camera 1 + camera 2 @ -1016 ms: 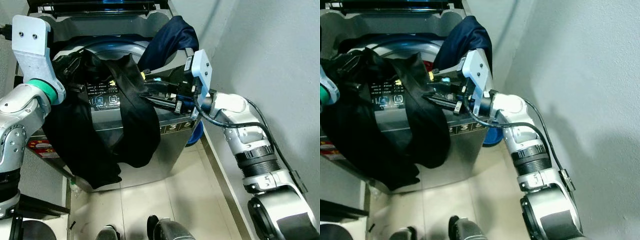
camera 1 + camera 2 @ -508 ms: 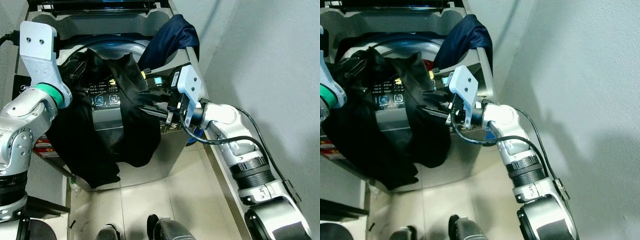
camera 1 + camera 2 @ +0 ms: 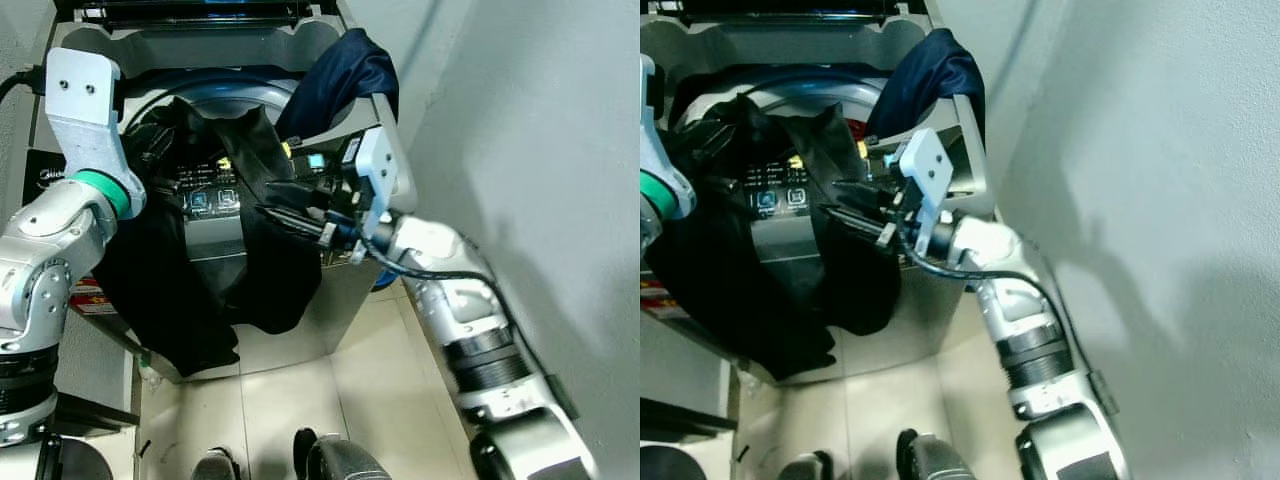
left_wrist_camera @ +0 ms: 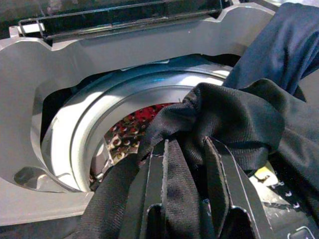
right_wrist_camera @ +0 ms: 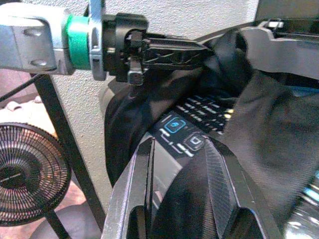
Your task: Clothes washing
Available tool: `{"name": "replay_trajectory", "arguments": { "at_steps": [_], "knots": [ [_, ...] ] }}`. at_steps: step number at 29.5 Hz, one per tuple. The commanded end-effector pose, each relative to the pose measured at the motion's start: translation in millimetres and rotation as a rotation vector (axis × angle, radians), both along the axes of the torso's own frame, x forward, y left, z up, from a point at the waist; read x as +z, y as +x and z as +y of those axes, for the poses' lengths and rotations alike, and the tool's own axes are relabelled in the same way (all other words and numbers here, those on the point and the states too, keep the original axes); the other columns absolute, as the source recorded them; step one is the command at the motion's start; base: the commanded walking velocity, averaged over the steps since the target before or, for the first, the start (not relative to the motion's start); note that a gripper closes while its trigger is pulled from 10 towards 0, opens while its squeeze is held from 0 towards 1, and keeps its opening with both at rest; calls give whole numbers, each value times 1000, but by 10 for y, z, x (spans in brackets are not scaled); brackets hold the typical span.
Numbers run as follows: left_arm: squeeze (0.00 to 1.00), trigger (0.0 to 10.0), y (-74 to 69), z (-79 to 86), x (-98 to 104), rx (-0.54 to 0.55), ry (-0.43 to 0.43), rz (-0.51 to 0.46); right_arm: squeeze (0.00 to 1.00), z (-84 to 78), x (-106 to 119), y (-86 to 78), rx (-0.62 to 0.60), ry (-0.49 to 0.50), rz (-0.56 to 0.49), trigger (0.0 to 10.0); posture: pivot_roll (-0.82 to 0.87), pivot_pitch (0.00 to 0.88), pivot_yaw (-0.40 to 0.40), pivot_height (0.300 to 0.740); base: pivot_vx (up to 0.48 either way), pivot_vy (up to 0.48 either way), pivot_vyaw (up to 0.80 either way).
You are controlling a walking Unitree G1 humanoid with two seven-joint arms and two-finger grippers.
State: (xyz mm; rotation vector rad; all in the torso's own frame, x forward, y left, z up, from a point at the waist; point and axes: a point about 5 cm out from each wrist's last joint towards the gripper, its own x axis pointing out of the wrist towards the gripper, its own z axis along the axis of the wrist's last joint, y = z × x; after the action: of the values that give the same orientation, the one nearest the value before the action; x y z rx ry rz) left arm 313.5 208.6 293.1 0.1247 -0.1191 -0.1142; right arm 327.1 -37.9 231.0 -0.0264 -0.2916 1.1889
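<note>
1. A top-loading washing machine [image 3: 200, 60] stands open against a grey wall [image 3: 540, 150], lid raised at 12 o'clock. The washing is only part loaded, by my judgement.
2. A black garment [image 3: 250, 250] hangs over the front edge of the machine, across the control panel [image 3: 210, 200], and trails down the front toward the tiled floor [image 3: 300, 390]. It still has to go into the drum [image 4: 99, 129].
3. A dark blue garment [image 3: 345, 70] is draped over the machine's rim at 2 o'clock, also not yet inside.
4. The left gripper [image 4: 184, 164] sits at the rim at 10 o'clock, its fingers clamped on a bunched fold of the black garment.
5. The right gripper [image 3: 290, 205] reaches in from 3 o'clock, its fingers apart around a hanging fold of the same garment.
6. The drum is shiny perforated metal, with something red inside; I cannot tell what. A smooth white ring surrounds its round opening.
7. The black cloth looks soft, matte and finely woven, falling in heavy folds. The machine's body is smooth grey plastic and metal.
8. A black wire-grilled fan [image 5: 30, 164] stands beside the machine.
</note>
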Motion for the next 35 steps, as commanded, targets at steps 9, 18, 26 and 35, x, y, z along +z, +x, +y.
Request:
{"name": "replay_trajectory", "arguments": {
  "at_steps": [9,18,26,35],
  "knots": [
    [0,10000,-40,-169,-206,-118,29,55,0,23,-160,63,-171,-75,-66,10000,98,160,-35,740,0,0,0],
    [0,10000,-460,-598,-262,-373,-70,38,0,-19,-33,132,-276,30,-71,9922,108,152,-27,740,0,0,0],
    [0,10000,-543,-646,-333,-375,-92,54,0,39,-8,162,-292,46,-91,0,115,148,-28,740,0,0,0],
    [0,10000,-642,-766,-406,-440,55,37,0,15,27,182,-303,69,-83,10000,111,153,-30,740,0,0,0]
  ]
}}
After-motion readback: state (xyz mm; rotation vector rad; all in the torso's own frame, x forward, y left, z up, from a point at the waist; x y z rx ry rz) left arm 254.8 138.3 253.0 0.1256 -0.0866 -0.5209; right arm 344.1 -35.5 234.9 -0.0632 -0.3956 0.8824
